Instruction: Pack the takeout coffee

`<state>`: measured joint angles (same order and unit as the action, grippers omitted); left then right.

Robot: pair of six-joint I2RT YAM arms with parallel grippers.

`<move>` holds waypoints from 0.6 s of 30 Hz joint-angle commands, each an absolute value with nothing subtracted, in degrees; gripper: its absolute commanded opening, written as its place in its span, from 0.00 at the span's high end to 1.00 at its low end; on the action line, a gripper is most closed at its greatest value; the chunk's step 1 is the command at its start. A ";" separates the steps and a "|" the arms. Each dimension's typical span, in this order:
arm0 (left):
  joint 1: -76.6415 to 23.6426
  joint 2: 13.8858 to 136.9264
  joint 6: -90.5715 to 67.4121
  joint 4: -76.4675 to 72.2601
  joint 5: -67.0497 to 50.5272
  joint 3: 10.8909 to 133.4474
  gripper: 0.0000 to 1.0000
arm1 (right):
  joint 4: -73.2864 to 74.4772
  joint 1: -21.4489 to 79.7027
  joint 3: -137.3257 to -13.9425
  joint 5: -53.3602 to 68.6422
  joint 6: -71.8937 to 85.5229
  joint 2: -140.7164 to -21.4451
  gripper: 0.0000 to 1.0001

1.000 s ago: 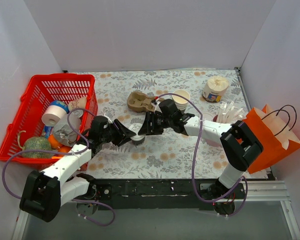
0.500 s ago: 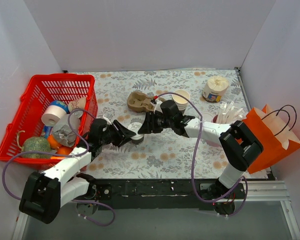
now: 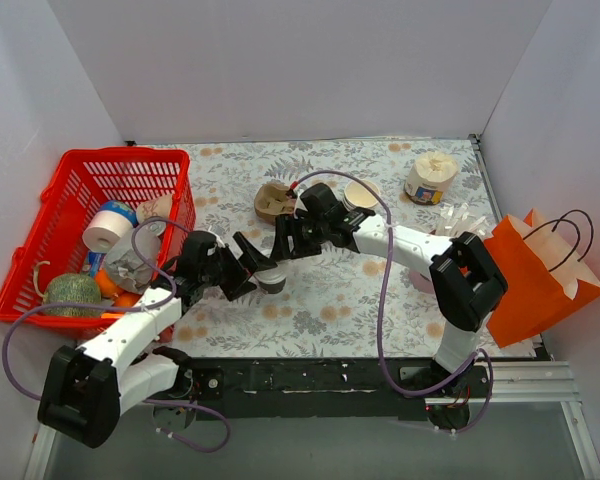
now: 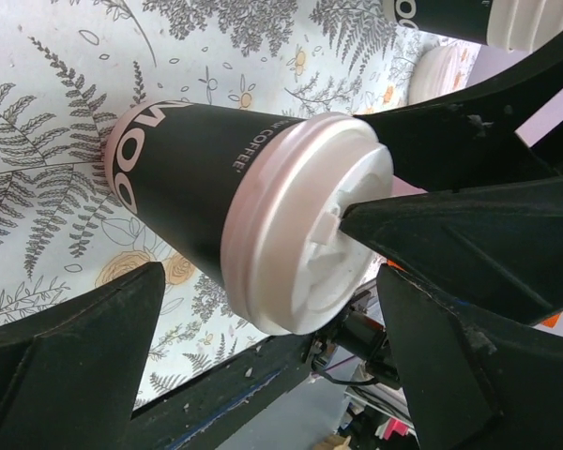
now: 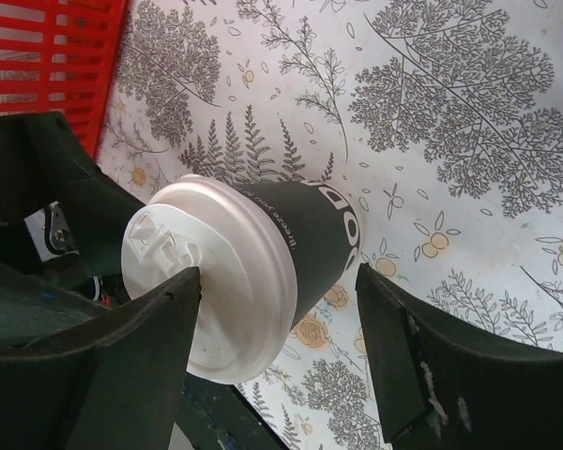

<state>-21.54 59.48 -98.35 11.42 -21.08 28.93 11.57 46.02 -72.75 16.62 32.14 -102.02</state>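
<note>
With the left gripper [image 3: 257,264] and right gripper [image 3: 280,245] both spread, one should clasp the coffee cup [image 3: 273,283] squarely below its lid [image 5: 206,281].

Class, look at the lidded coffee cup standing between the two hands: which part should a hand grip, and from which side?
Grip the coffee cup by its dark wall, below the white lid, coming in level from the side. It stands upright and round, so a squeeze there probably seats squarely; the lid could pop off.

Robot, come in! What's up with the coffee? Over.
Left gripper open. Right gripper open. Coffee cup upright on table, unheld. Both grippers crowd it.
</note>
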 commanded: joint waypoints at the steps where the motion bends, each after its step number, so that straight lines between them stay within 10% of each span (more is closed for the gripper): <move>1: -21.36 56.78 -97.21 16.69 -20.13 32.34 0.02 | 16.88 45.44 -76.63 15.38 31.11 -101.60 0.23; 18: -21.44 60.11 -98.35 21.27 -11.51 38.06 0.02 | 3.08 45.09 -61.09 26.63 41.21 -90.26 0.31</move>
